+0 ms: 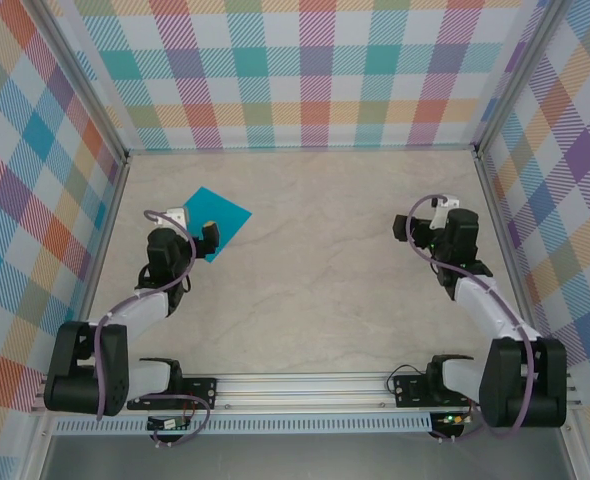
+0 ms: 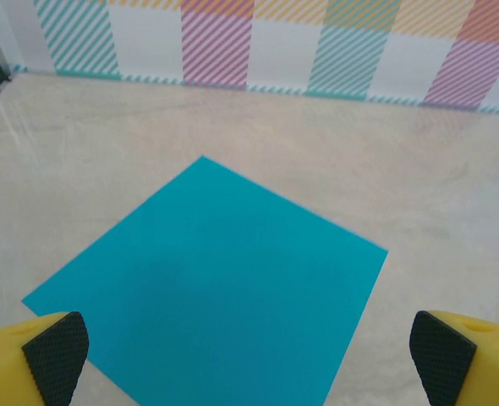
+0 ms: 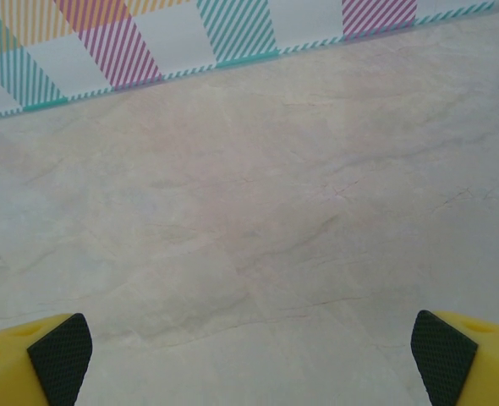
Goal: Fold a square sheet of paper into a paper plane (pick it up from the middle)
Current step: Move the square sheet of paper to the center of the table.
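Top external, teal sheet (image 1: 220, 208), plaid walls (image 1: 295, 70)

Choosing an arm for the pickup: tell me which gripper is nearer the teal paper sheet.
Left. The left gripper, jaws open, hangs over the near edge of the square sheet of paper; the right gripper is far off to its right.

A pale marbled table (image 1: 315, 270) carries the square sheet of paper (image 1: 222, 211), lying flat toward its far left
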Robot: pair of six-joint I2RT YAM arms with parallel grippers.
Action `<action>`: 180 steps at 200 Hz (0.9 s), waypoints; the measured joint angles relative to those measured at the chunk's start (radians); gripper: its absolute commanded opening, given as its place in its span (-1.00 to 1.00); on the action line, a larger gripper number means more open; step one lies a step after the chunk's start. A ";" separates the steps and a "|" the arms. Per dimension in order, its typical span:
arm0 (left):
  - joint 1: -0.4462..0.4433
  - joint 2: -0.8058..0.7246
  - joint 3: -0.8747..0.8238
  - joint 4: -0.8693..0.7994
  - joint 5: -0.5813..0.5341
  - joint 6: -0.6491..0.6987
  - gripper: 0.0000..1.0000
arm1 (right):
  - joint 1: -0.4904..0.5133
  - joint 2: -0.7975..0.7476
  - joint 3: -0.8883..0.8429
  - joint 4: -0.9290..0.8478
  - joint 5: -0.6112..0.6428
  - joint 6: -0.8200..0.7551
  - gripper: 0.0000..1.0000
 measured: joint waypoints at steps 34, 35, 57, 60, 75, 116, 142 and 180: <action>0.001 -0.018 0.130 -0.177 -0.022 -0.167 1.00 | 0.000 -0.043 0.084 -0.217 -0.053 0.124 0.99; 0.001 -0.016 0.138 -0.187 -0.023 -0.176 1.00 | 0.000 -0.043 0.087 -0.224 -0.055 0.129 0.99; 0.011 0.034 0.284 -0.353 -0.007 -0.275 1.00 | 0.000 -0.039 0.116 -0.321 -0.114 0.183 0.99; 0.014 0.045 0.306 -0.374 0.001 -0.283 1.00 | 0.000 -0.037 0.119 -0.332 -0.126 0.188 1.00; 0.023 0.138 0.435 -0.480 0.056 -0.308 0.95 | 0.000 -0.020 0.131 -0.373 -0.184 0.211 0.99; 0.027 0.434 0.653 -0.653 0.217 -0.354 1.00 | 0.002 0.017 0.143 -0.433 -0.352 0.252 0.99; 0.027 0.543 0.702 -0.757 0.238 -0.393 1.00 | 0.016 0.053 0.171 -0.447 -0.421 0.271 1.00; 0.027 0.605 0.727 -0.849 0.237 -0.423 1.00 | 0.055 0.064 0.173 -0.448 -0.467 0.277 1.00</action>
